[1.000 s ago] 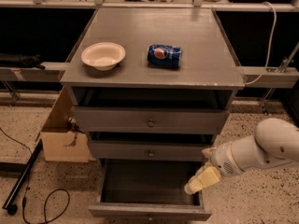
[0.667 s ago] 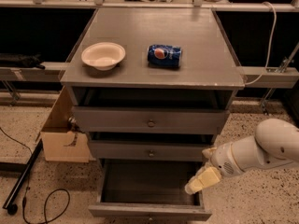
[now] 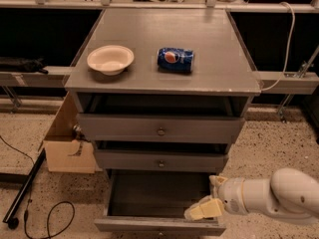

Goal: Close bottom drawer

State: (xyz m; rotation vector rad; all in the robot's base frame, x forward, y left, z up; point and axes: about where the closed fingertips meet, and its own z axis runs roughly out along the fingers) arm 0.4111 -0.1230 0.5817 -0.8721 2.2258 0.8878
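Observation:
The bottom drawer is the lowest of three grey drawers in the cabinet. It is pulled far out, and its dark box interior shows from above. Its front lies at the bottom edge of the picture. My gripper comes in from the right on a white arm. Its cream fingers hang over the drawer's front right corner, just above the front panel.
The middle drawer and top drawer stand slightly out. A white bowl and a blue can lie on the cabinet top. A cardboard box stands left of the cabinet. A black pole and cable lie on the floor.

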